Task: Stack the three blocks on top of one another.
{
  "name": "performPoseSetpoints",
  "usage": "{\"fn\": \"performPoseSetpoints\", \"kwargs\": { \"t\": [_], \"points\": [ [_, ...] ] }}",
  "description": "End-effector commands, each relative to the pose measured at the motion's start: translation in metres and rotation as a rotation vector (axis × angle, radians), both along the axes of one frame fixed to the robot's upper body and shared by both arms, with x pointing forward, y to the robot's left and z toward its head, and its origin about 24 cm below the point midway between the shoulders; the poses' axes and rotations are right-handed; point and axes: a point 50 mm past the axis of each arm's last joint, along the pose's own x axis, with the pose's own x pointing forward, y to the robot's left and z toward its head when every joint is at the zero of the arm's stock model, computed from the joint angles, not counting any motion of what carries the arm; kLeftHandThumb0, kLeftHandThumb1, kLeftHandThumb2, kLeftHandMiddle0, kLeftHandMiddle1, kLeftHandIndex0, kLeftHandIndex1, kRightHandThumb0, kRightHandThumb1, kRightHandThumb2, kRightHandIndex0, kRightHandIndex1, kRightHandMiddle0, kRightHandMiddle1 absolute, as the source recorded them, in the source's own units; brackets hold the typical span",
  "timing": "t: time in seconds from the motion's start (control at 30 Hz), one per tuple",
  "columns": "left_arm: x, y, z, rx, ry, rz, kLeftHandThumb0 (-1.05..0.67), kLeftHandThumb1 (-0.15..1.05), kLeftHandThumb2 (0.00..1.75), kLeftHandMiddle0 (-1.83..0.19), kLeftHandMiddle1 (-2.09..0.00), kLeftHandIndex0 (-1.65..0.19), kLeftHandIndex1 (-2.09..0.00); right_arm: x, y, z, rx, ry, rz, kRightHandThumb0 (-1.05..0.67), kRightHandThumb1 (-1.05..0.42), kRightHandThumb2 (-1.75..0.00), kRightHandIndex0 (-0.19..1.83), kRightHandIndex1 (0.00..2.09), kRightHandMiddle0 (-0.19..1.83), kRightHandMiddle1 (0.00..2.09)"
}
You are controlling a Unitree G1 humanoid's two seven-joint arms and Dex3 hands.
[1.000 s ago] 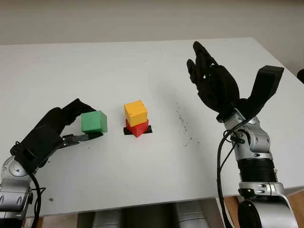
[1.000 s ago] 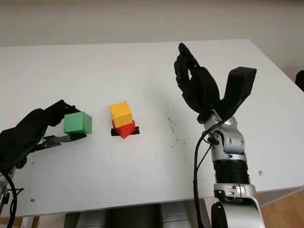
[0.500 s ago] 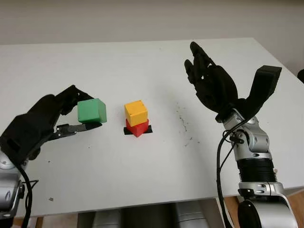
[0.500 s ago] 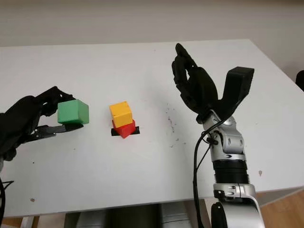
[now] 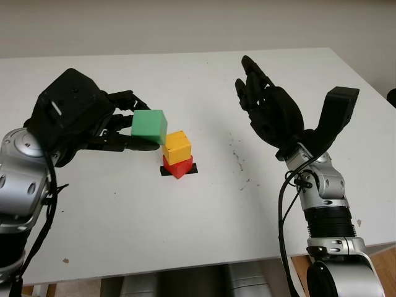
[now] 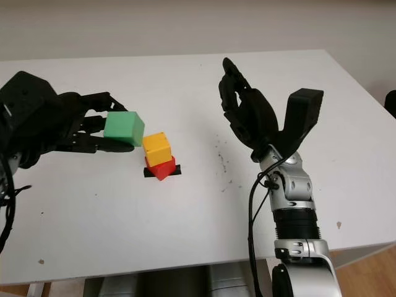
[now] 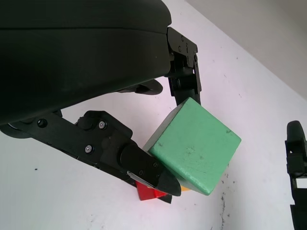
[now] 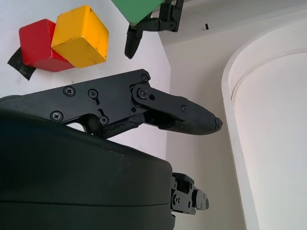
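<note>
Green block is what we see pinched in the left robot hand, held in the air just up-left of the yellow block, tilted, not on it yet. Yellow block sits on the red block, which rests on a black patch on the white table. Right robot hand we see raised over the table right of the stack, open, holding nothing.

The green block looks matt, faintly speckled plastic; the yellow block is scuffed. The left hand has matt black plastic shells. The white surface is smooth.
</note>
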Motion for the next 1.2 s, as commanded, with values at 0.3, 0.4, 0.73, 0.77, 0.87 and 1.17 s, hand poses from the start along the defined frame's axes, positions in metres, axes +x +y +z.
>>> {"fn": "performPoseSetpoints", "kwargs": {
  "t": [0.3, 0.4, 0.73, 0.77, 0.87, 1.17],
  "points": [
    [0.019, -0.013, 0.001, -0.061, 0.004, 0.082, -0.26, 0.97, 0.05, -0.35, -0.08, -0.38, -1.67, -0.002, 0.006, -0.001, -0.004, -0.02, 0.003, -0.56, -1.05, -0.68, -0.17, 0.05, -0.11, 0.04],
    [0.02, -0.014, -0.001, -0.062, 0.007, 0.098, -0.27, 0.98, 0.06, -0.34, -0.08, -0.39, -1.67, -0.002, 0.006, -0.001, 0.0, -0.016, -0.002, -0.57, -1.05, -0.67, -0.16, 0.06, -0.1, 0.04],
    [0.022, -0.015, -0.008, -0.098, 0.009, 0.123, -0.29, 0.97, 0.05, -0.32, -0.06, -0.37, -1.7, -0.002, 0.006, -0.002, 0.003, -0.017, 0.002, -0.57, -1.05, -0.65, -0.15, 0.06, -0.08, 0.06],
    [0.022, -0.016, -0.008, -0.105, 0.013, 0.121, -0.29, 0.97, 0.05, -0.33, -0.06, -0.37, -1.7, -0.002, 0.006, -0.002, 0.001, -0.017, 0.0, -0.57, -1.05, -0.65, -0.14, 0.06, -0.08, 0.06],
    [0.023, -0.018, -0.008, -0.113, 0.028, 0.111, -0.3, 0.97, 0.05, -0.32, -0.06, -0.39, -1.72, -0.002, 0.006, -0.002, -0.003, -0.017, 0.0, -0.57, -1.05, -0.64, -0.15, 0.06, -0.09, 0.05],
    [0.022, -0.023, -0.006, -0.089, 0.049, 0.08, -0.29, 0.97, 0.05, -0.35, -0.07, -0.38, -1.78, -0.002, 0.007, -0.003, -0.005, -0.008, -0.007, -0.57, -1.05, -0.65, -0.15, 0.06, -0.09, 0.06]
  ]
}}
